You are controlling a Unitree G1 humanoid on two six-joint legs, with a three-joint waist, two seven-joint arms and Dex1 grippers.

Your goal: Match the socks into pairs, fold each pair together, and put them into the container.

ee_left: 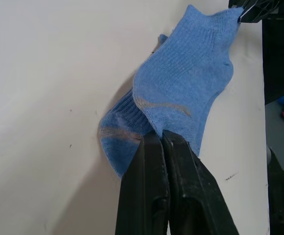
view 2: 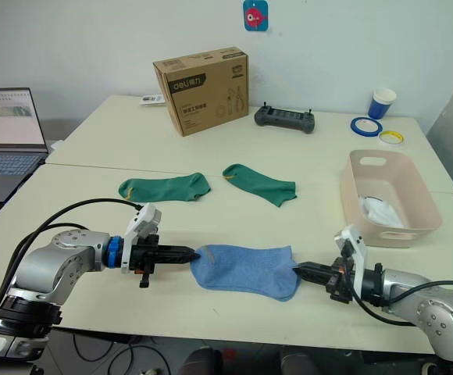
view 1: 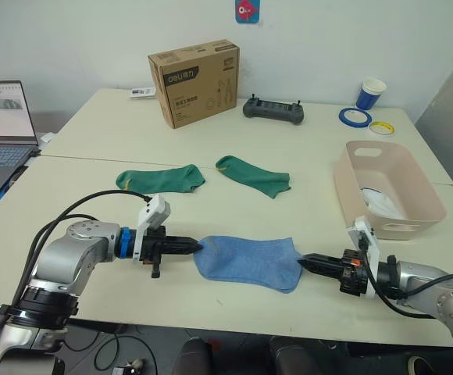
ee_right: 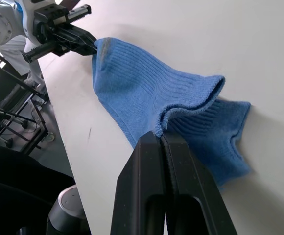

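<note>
Two light blue ribbed ankle socks (view 1: 246, 262) lie stacked near the front edge of the cream tabletop (view 1: 94, 141), pinched at both ends — the left gripper (view 1: 197, 248) clenched on the toe end, the right gripper (view 1: 302, 262) clenched on the cuff. Two dark green socks (view 1: 162, 179) (view 1: 253, 175) lie apart mid-table. The pale pink rectangular plastic basin (view 1: 351, 183) sits by the right edge — something white (view 1: 383, 205) lies inside.

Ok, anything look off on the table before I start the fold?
Only the stacking: the two blue socks are skewed, the lower one sticking out past the upper at both ends. The left claw and right claw each pinch an end. The green socks lie apart, unpaired.
</note>
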